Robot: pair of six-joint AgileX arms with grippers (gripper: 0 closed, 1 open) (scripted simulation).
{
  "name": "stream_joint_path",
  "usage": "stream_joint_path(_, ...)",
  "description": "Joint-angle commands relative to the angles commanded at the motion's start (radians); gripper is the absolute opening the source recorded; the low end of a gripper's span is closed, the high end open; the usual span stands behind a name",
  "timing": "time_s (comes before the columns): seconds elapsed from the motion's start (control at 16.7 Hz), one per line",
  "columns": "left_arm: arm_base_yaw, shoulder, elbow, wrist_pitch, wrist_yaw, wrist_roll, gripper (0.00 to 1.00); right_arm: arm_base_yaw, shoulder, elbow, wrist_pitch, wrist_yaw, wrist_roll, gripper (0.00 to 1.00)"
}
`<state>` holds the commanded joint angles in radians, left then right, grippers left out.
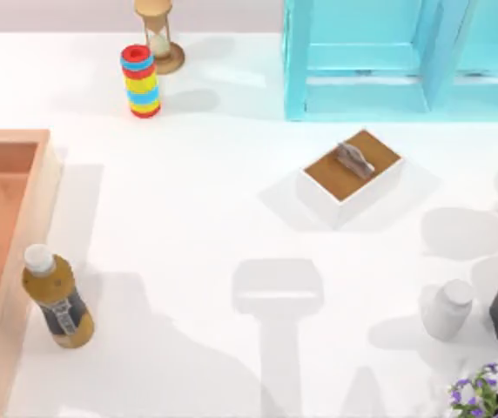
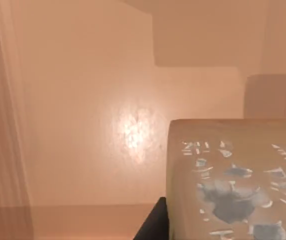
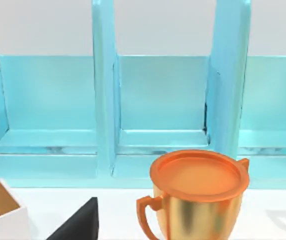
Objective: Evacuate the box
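Left hand (image 2: 150, 227) inside large orange-brown wooden box (image 1: 5, 226), close over tan speckled block (image 2: 238, 180) for removal; grip state unclear.

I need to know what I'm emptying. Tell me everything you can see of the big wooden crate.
The box sits at the table's left edge in the top view, cut off by the frame. It is rectangular, with thick light-wood walls and an orange-brown floor, open on top. A tea bottle stands just outside its right wall. The left wrist view looks down inside: smooth glossy floor and a tan block with grey markings above it.
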<state>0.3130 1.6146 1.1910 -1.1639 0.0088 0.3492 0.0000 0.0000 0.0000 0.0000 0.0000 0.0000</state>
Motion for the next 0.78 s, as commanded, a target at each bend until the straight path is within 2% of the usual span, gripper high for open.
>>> stream_joint_path(0.3,-0.002,-0.054,0.147,-0.187,0.0,-0.007,0.0,0.0,0.0,0.0,0.0,0.0,0.0,1.0)
stream_joint_path(0.6,-0.001,-0.053,0.15,-0.189,-0.001,-0.006,0.0,0.0,0.0,0.0,0.0,0.0,0.0,1.0)
stream_joint_path(0.78,-0.046,-0.059,0.156,-0.145,-0.031,-0.068,0.0,0.0,0.0,0.0,0.0,0.0,0.0,1.0)
